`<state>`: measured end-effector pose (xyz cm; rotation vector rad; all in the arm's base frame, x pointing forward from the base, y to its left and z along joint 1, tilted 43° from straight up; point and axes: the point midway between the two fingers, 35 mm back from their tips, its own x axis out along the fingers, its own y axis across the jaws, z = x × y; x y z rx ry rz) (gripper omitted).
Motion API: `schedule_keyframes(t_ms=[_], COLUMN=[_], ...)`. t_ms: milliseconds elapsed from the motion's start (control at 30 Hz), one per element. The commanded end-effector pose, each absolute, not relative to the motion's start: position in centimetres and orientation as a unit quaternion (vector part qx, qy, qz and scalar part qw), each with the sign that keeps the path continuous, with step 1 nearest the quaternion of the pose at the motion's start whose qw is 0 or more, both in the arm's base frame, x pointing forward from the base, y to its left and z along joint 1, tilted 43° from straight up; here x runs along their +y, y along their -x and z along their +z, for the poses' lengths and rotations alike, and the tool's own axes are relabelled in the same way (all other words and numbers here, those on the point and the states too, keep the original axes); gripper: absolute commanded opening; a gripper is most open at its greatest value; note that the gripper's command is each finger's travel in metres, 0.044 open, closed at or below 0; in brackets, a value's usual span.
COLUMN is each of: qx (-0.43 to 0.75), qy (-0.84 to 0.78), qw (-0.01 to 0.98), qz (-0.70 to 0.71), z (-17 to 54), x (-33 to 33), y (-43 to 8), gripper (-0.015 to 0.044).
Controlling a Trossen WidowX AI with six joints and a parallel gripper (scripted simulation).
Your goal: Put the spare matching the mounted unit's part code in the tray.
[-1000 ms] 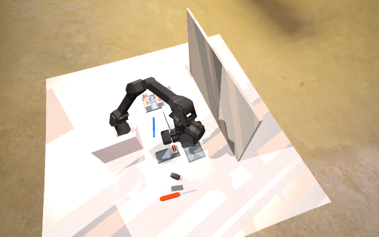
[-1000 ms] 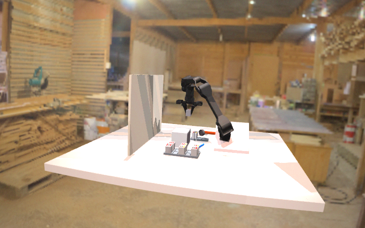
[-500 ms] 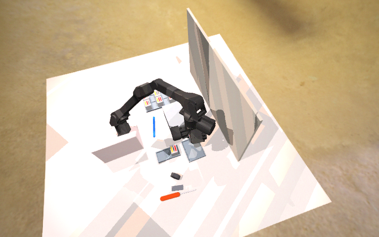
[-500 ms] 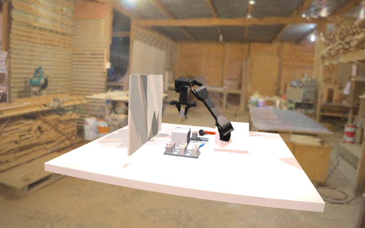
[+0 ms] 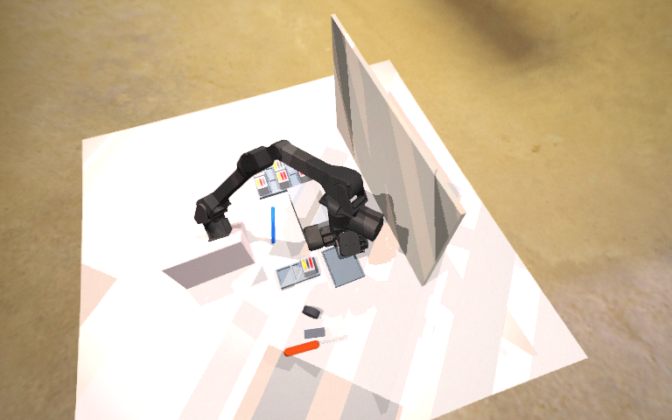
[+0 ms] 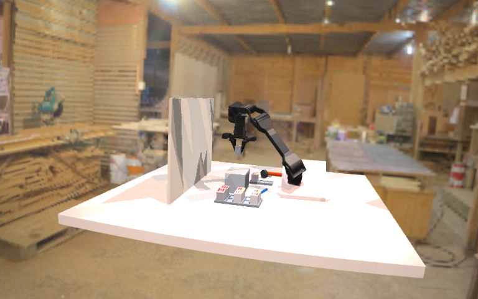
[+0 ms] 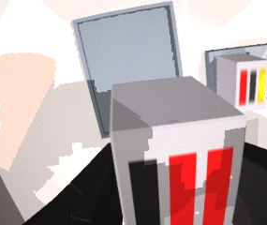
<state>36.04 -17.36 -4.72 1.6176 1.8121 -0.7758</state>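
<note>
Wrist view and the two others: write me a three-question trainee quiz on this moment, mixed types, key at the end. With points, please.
1. True or false: the end effector [image 6: 238,146] holds a grey block with black, red and red stripes [image 6: 238,149] [image 7: 177,155].
2. Multiple choice: what colour is the handle of the screwdriver [image 5: 302,347]? A) green B) orange-red C) purple
3. Fill in: the visible stripes of the grey block in the divided grey rack [image 5: 283,286] [image 7: 207,70] are red, black and ____.

Key: 1 true; 2 B; 3 yellow.
</note>
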Motion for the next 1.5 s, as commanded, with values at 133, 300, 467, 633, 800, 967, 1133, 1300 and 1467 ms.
schedule_keyframes(t_ms=[133,300,467,633,800,967,1133,1300,1467], qx=[0.679,0.679,0.679,0.679,0.679,0.679,0.679,0.679,0.679], qy=[-0.609,-0.609,-0.609,-0.609,-0.609,-0.609,-0.609,-0.609,-0.609], qw=[0.289,0.289,0.289,0.289,0.289,0.29,0.29,0.29,0.29], qz=[-0.291,-0.291,-0.291,-0.291,-0.291,-0.291,-0.291,-0.291,-0.291], z=[-5.2,-5.5,-5.8,-6.1,-6.4,-6.7,-7.0,-7.3,-7.6], x=[-16.9,-16.7,-16.5,-16.3,-16.0,-15.8,-15.6,-15.3,-15.1], y=[-36.1,-36.1,-36.2,-36.2,-36.2,-36.2,-36.3,-36.3,-36.3], gripper=[0.0,0.0,0.0,0.0,0.0,0.0,0.0,0.0,0.0])
